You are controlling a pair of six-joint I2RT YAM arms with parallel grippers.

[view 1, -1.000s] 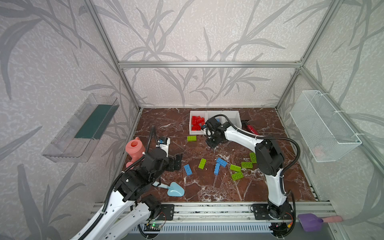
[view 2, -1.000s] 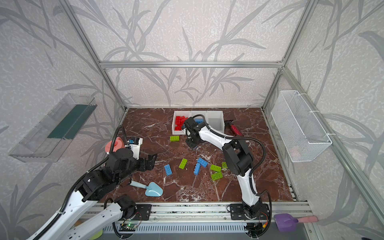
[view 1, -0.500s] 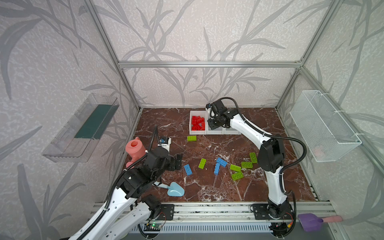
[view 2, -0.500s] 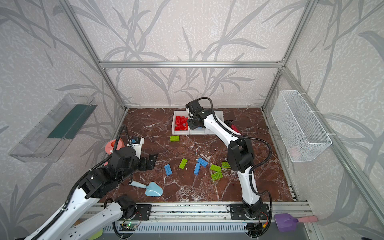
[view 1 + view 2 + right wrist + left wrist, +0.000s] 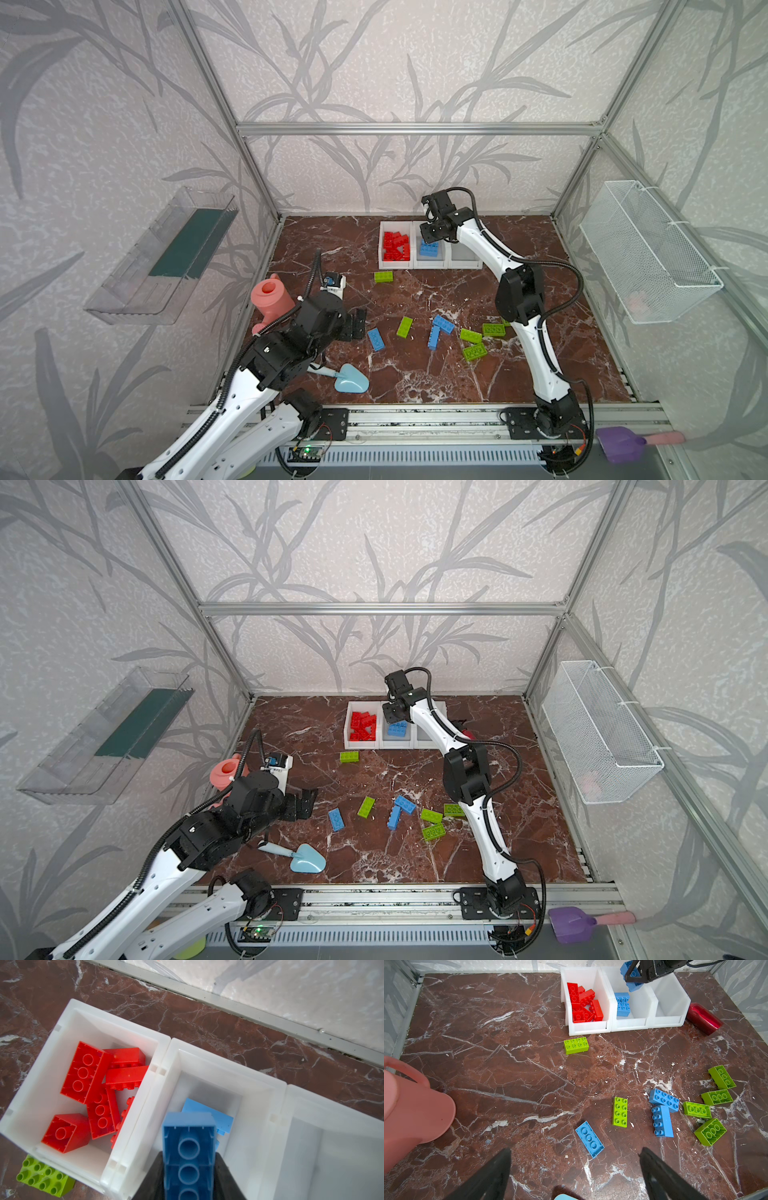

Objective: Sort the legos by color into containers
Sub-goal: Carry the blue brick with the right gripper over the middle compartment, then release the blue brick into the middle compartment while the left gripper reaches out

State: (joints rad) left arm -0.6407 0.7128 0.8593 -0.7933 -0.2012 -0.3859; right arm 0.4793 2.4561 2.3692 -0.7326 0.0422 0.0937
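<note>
Three joined white containers [image 5: 430, 266] stand at the back of the marble floor. The left one holds several red legos [image 5: 396, 246] [image 5: 91, 1088]. A blue lego [image 5: 429, 248] [image 5: 207, 1113] lies in the middle one, and the right one shows nothing inside. My right gripper [image 5: 430, 237] [image 5: 189, 1159] hangs over the middle container [image 5: 255, 1126], shut on a blue lego [image 5: 189, 1147] held underside-up. Loose green legos [image 5: 383, 276] [image 5: 475, 352] and blue legos [image 5: 376, 338] [image 5: 442, 324] lie scattered on the floor. My left gripper [image 5: 358, 324] [image 5: 574, 1149] is open, well above the floor, beside a blue lego [image 5: 589, 1138].
A pink watering can [image 5: 272, 297] stands at the left edge and a light blue trowel [image 5: 349, 380] lies near the front. A red bottle [image 5: 703, 1018] lies right of the containers. A wire basket [image 5: 648, 253] and a clear tray [image 5: 166, 253] hang on the side walls.
My right gripper rose from the floor in front of the containers and moved back over the middle one, carrying the blue lego. The left arm shifted only slightly.
</note>
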